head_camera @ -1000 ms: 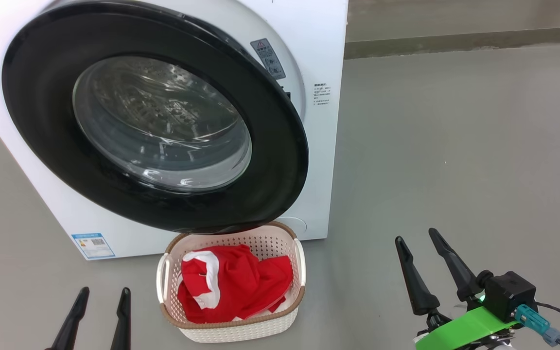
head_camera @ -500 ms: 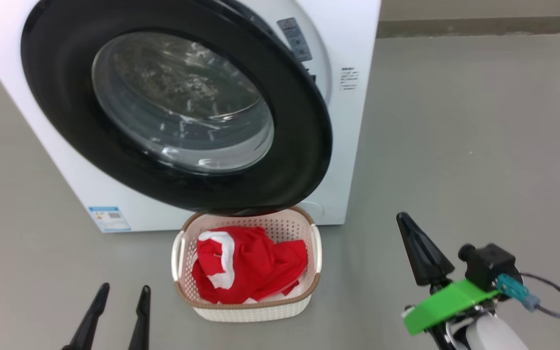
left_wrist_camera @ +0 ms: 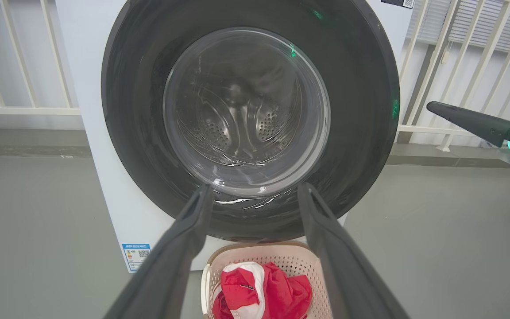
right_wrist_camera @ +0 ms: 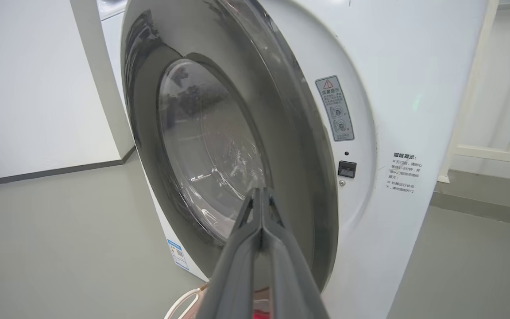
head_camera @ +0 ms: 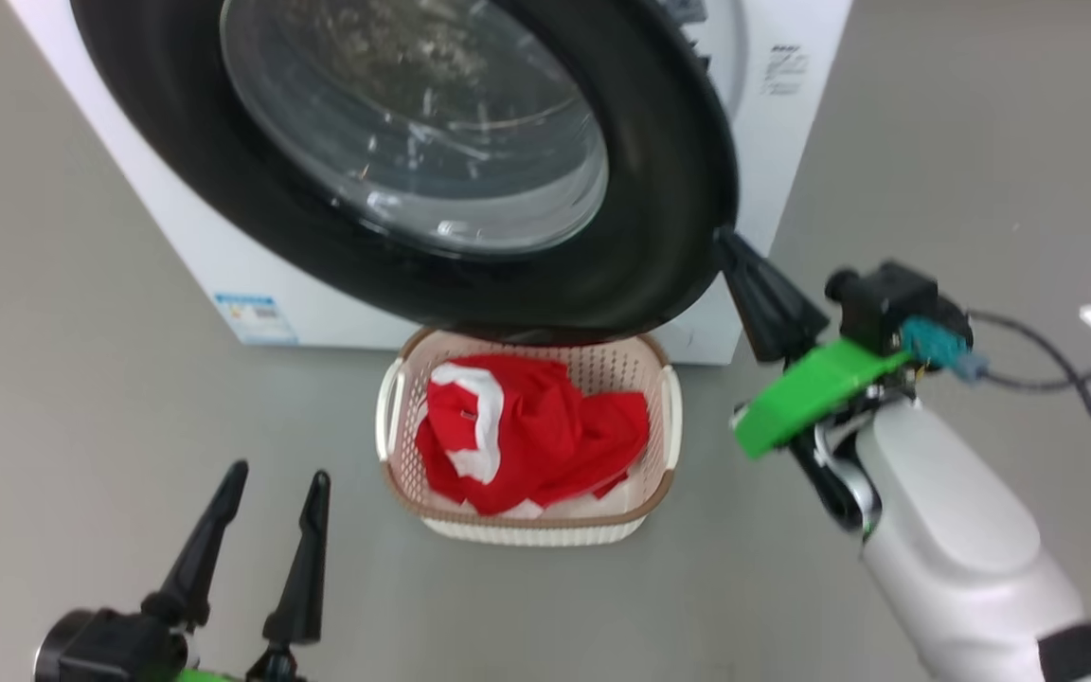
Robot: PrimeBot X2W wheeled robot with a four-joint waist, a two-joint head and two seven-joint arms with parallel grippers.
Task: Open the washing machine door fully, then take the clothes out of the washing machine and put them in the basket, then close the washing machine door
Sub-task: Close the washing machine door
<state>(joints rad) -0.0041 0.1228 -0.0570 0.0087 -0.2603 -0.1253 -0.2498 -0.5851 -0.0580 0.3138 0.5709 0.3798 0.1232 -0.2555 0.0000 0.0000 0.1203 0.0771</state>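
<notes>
Left gripper idle and low, clothes in basket, right gripper pinched at door edge.
Left gripper sits at lower left over the grey floor, both fingers spread apart, holding nothing, pointing up at the washing machine; in its wrist view they frame the glass window. The washing machine door stands ajar, off the front at its latch side. The basket is on the floor under the door's lower rim, with the red-and-white clothes piled inside. The pale forearm rises from lower right and the wrist bends up-left past a green bracket. Right gripper has its fingers pressed together, empty, tip at the door rim's right edge; contact unclear.
</notes>
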